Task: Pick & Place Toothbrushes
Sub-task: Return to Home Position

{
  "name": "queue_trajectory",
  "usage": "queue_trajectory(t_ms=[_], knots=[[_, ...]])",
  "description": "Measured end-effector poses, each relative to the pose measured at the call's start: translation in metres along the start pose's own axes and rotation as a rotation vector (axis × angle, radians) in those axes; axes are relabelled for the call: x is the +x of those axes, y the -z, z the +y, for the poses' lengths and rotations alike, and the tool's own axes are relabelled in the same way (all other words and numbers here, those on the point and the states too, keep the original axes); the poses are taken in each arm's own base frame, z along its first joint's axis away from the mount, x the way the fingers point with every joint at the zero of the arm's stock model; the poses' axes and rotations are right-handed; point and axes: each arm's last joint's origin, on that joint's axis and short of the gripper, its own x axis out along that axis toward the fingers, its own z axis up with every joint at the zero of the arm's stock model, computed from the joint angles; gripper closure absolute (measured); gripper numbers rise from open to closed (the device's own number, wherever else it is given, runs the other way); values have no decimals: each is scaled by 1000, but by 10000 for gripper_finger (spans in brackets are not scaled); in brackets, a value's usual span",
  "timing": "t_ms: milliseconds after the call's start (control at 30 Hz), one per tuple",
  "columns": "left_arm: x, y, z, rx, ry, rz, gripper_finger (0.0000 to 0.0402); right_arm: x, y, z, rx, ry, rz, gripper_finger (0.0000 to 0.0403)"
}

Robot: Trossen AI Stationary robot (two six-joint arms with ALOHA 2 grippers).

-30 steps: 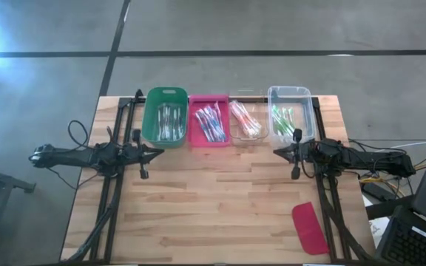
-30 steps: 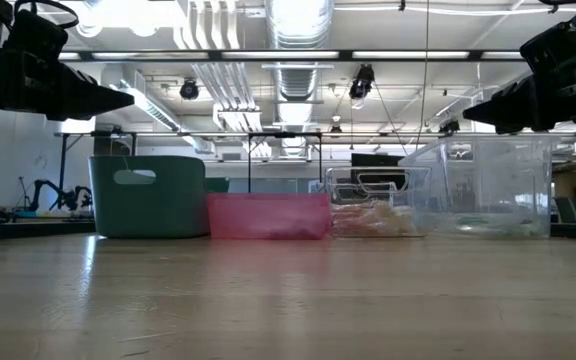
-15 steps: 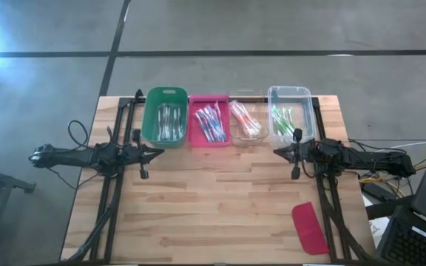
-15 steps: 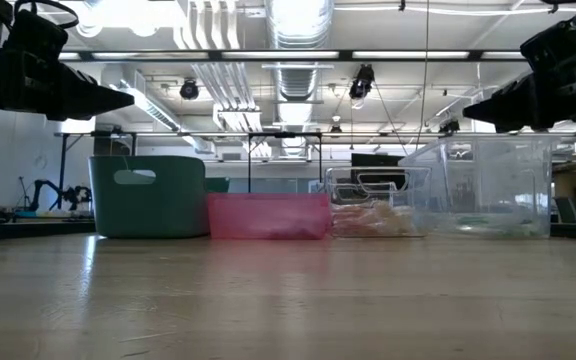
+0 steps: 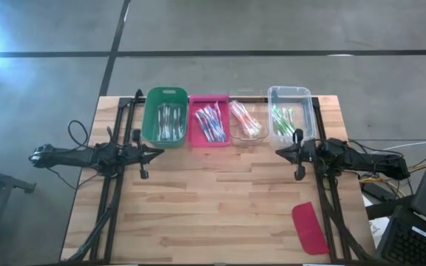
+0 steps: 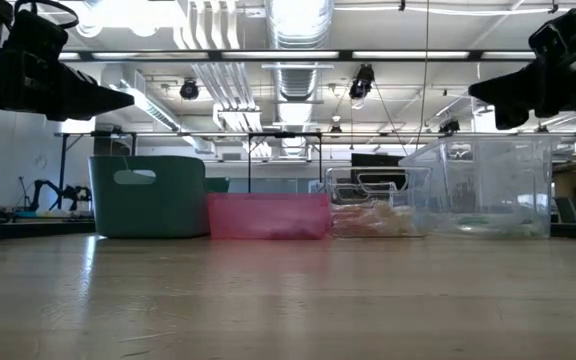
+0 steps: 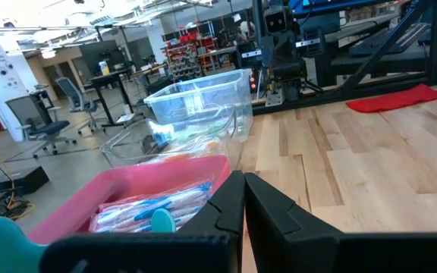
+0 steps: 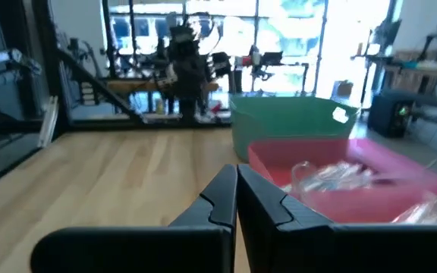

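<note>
Toothbrushes lie sorted in four bins along the table's far edge: pale ones in the green bin (image 5: pixel 164 117), blue ones in the pink bin (image 5: pixel 208 121), pink/orange ones in a small clear bin (image 5: pixel 245 120), green ones in the tall clear bin (image 5: pixel 290 117). My left gripper (image 5: pixel 161 153) hovers shut near the table's left side, just near of the green bin. My right gripper (image 5: pixel 277 153) hovers shut at the table's right side, near of the tall clear bin. Both are empty.
A flat red cloth (image 5: pixel 309 227) lies on the table's near right corner. The wide wooden middle and near part of the table (image 5: pixel 213 207) holds nothing else. Dark frame rails run along both table sides.
My right gripper has drawn back slightly toward the table's right edge and risen a little in the low view. The left arm and the bins have kept still.
</note>
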Motion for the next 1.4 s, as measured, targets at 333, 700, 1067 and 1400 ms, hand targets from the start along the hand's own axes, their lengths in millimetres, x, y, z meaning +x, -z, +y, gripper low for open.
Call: queue_trajectory(t_ms=[333, 700, 1067, 1400], knots=[[0, 0, 0, 0, 1, 2, 387, 1, 2, 0, 34, -5, 25, 394], [0, 0, 0, 1, 1, 2, 386, 3, 4, 0, 32, -4, 49, 394], [0, 0, 0, 1, 1, 2, 385, 3, 4, 0, 33, -4, 49, 394], [0, 0, 0, 0, 1, 2, 387, 3, 4, 0, 30, -4, 51, 394]])
